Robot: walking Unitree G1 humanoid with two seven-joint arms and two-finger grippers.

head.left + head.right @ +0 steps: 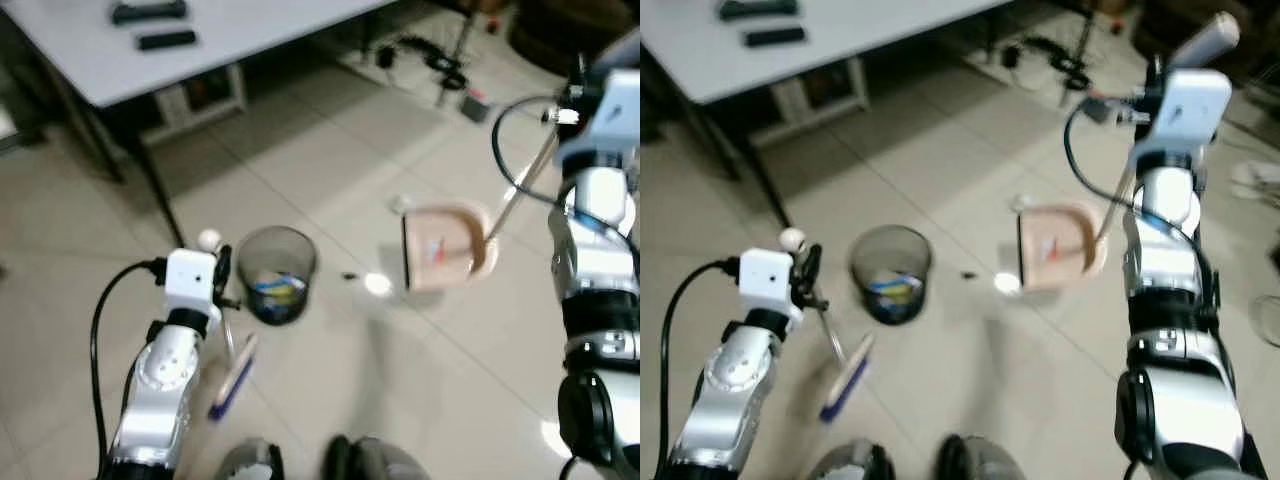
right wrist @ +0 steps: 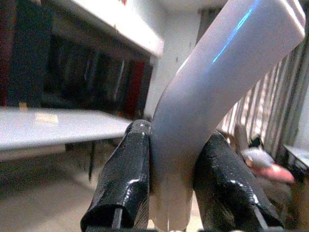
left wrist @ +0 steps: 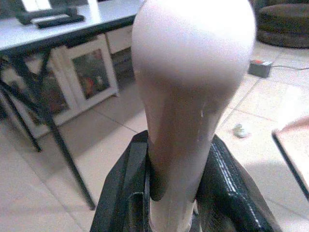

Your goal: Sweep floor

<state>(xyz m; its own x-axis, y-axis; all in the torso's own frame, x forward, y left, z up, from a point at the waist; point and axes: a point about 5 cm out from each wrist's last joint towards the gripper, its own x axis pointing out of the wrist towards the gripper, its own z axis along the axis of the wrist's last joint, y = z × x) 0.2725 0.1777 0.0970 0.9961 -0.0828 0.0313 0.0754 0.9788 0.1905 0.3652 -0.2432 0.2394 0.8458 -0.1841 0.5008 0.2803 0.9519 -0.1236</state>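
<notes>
Left eye view has my left gripper [image 1: 222, 285] pinching the brush [image 1: 234, 375] low on the floor and my right gripper [image 1: 1157, 75] clamped on the dustpan [image 1: 445, 245] handle, so next I judge I must brush that dark speck [image 1: 349, 276] pan-ward

Floor [image 1: 330, 150]: glossy pale tile. Dustpan [image 1: 440, 247]: smooth pink plastic. Bin [image 1: 277, 272]: see-through dark mesh. Gripper fingers [image 2: 126, 179]: glossy black. Tabletop [image 1: 250, 30]: matt white.
</notes>
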